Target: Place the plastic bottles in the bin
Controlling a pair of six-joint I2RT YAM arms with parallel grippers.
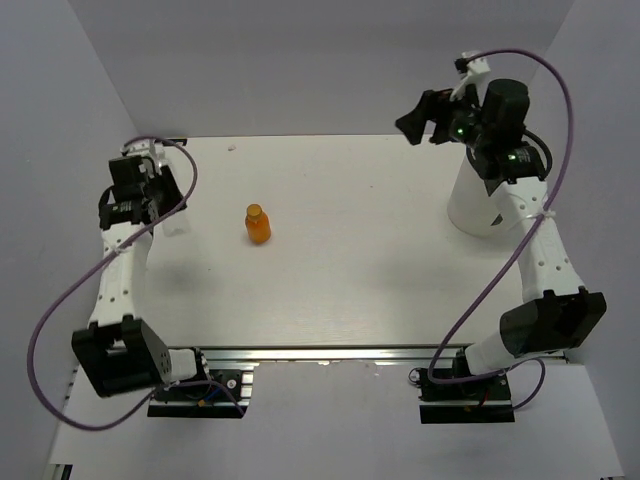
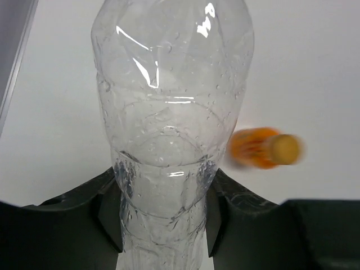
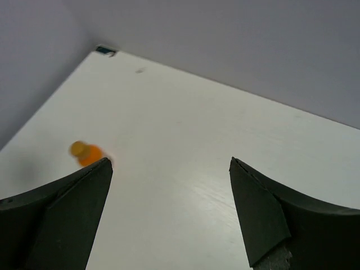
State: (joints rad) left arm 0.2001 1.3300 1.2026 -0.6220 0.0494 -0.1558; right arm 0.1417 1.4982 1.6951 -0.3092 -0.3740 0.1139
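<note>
A clear plastic bottle (image 2: 169,101) fills the left wrist view, and my left gripper (image 2: 163,188) is shut on its lower body, one pad pressed on each side. From above, that gripper (image 1: 168,212) sits at the table's left side with the clear bottle (image 1: 180,222) showing faintly beside it. To its right a stubby orange bottle (image 1: 258,224) stands upright; it appears blurred as the orange bottle (image 2: 261,148) in the left wrist view and as the orange bottle (image 3: 84,152) in the right wrist view. The white bin (image 1: 478,205) stands at the right, partly hidden by the right arm. Raised near the bin, my right gripper (image 1: 422,118) (image 3: 169,169) is open and holds nothing.
Grey walls enclose the white table (image 1: 360,280) at the back and on both sides. The arm bases and a metal rail (image 1: 330,352) run along the near edge. Purple cables (image 1: 60,310) loop beside each arm.
</note>
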